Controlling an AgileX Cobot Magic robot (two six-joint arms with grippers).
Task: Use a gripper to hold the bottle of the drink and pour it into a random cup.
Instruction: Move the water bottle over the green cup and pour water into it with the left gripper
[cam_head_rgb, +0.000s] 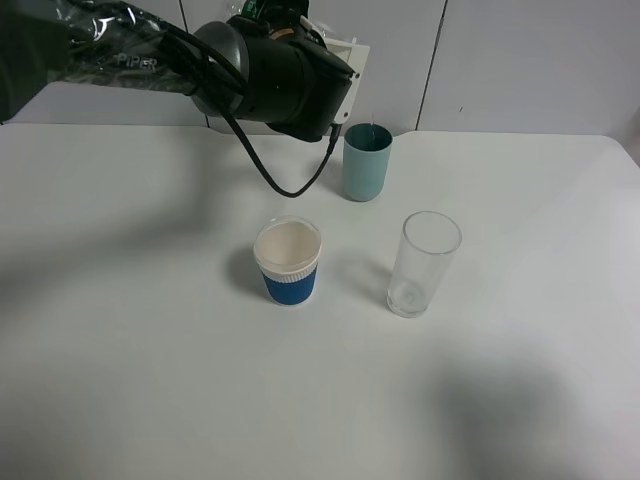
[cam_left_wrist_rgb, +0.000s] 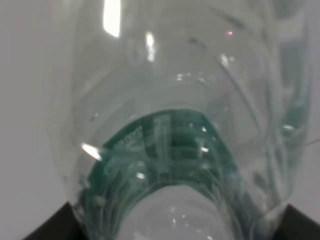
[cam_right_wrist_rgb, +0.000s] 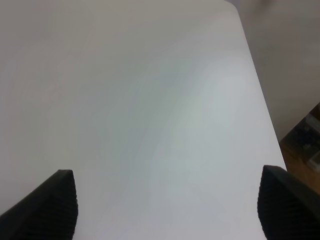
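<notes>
Three cups sat on the white tabletop. The bottle was up in the air just beside the teal cup, higher than its rim and to its left from the high camera, held by the left gripper.

In the left wrist view the bottle filled nearly everything: thin clear plastic, curved and glinting, with a dark green label band around it and the two black jaws pinching it from either side. The high camera barely showed it, because the bulky gripper head and the black-wrapped arm sat in front. Only a scrap of green peeked over the top. Couldn't tell if any liquid was coming out.

The teal cup was plain, opaque and straight-sided, with no handle. Nearer the camera and a bit left of it stood a white cup with a blue sleeve. Nearer and a bit right of it was a clear glass tumbler. A black cable looped down just left of the teal cup.

The right gripper hung over a bare stretch of tabletop near its edge, jaws spread wide with nothing between them.
</notes>
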